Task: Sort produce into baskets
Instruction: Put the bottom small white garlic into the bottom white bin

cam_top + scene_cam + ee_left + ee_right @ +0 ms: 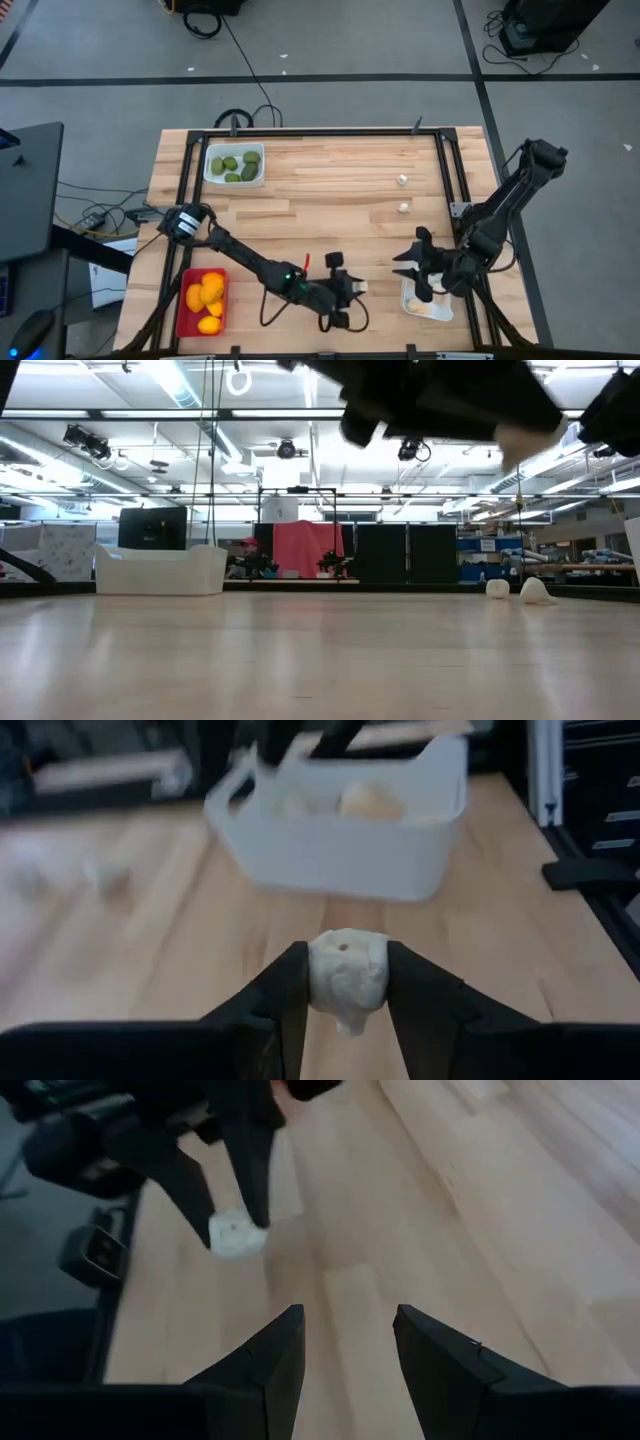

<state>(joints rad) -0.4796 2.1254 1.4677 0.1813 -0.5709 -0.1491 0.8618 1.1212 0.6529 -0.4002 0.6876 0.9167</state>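
A: So, where is the left claw (357, 287)?

B: Just left of the near white tray (428, 304), closed on a garlic piece (347, 975), which sits pinched between its fingers (278, 995) above the counter (330, 200).

A: And the right claw (409, 263)?

B: Beside that tray's far-left corner, fingers parted, holding nothing.

A: The rest of the produce?

B: Two loose garlic pieces (402, 194) lie farther back from that tray. The green fruits (238, 165) fill the white tray (234, 166) well off to its far left, and the orange fruits (204, 297) are in the red tray (201, 303) to its left.
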